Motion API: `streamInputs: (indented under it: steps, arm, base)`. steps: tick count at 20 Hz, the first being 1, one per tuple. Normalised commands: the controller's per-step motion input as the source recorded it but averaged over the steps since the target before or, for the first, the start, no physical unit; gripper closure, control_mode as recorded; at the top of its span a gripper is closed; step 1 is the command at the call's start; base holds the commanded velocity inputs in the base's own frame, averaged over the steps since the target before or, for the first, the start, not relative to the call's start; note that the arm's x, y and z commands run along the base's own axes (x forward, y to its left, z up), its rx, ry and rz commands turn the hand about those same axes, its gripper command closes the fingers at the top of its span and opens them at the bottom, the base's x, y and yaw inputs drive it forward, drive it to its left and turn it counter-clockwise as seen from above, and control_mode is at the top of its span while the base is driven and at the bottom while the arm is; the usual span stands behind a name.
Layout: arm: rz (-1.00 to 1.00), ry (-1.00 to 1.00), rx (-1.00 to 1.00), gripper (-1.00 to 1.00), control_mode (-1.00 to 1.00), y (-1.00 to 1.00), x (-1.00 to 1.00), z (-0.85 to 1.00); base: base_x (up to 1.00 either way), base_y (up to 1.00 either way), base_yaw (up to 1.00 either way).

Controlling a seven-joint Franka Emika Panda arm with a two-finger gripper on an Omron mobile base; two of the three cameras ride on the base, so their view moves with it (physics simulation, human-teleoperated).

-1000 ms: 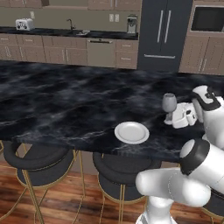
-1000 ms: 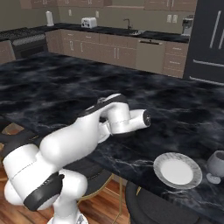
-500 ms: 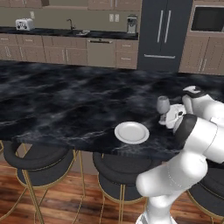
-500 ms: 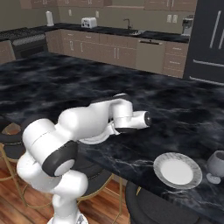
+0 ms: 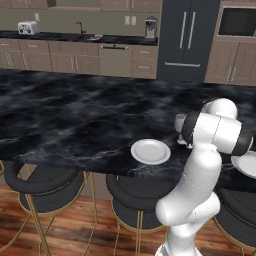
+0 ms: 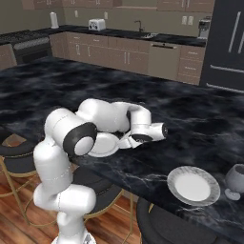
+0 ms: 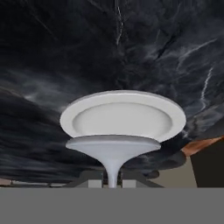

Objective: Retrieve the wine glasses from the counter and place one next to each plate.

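Note:
In the hand view my gripper (image 7: pixel 112 183) is shut on the thin stem of a greyish wine glass (image 7: pixel 113 146), whose round foot points away from me. Just beyond the foot lies a white plate (image 7: pixel 122 114) on the black marble island. From the left base this held glass (image 5: pixel 178 125) peeks out beside my forearm, a little right of and behind that plate (image 5: pixel 150 151). From the right base my hand (image 6: pixel 127 141) sits low at the same plate's (image 6: pixel 102 145) right rim. A second plate (image 6: pixel 193 185) lies further right with the other wine glass (image 6: pixel 237 180) standing upright beside it.
Round dark stools (image 5: pixel 47 182) with brass legs stand along the island's near edge (image 5: pixel 100 170). The far counter (image 5: pixel 75 37) carries a toaster and a sink. A dark fridge (image 5: pixel 187 37) stands behind the island. My own elbow (image 6: pixel 71 133) bulks over the island edge.
My arm has folded round and the hand has dropped lower, carrying the glass leftward toward the left plate. Plates and the other glass have stayed put.

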Motion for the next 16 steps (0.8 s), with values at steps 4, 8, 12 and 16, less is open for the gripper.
streamInputs:
  steps: [4, 8, 12, 16]
  arm:
    - [0.10, 0.01, 0.04, 1.00, -1.00, -0.14, 0.49, -0.49]
    - [0.04, 0.01, 0.01, 1.00, -1.00, -0.01, 0.51, -0.55]
    - [0.02, 0.00, 0.00, 1.00, -1.00, -0.01, 0.63, -0.56]
    - [0.02, 0.00, 0.00, 1.00, -1.00, -0.01, 0.75, -0.59]
  base:
    - [0.00, 0.00, 0.00]
    - [0.00, 0.00, 0.00]
    - [0.00, 0.00, 0.00]
    - [0.00, 0.00, 0.00]
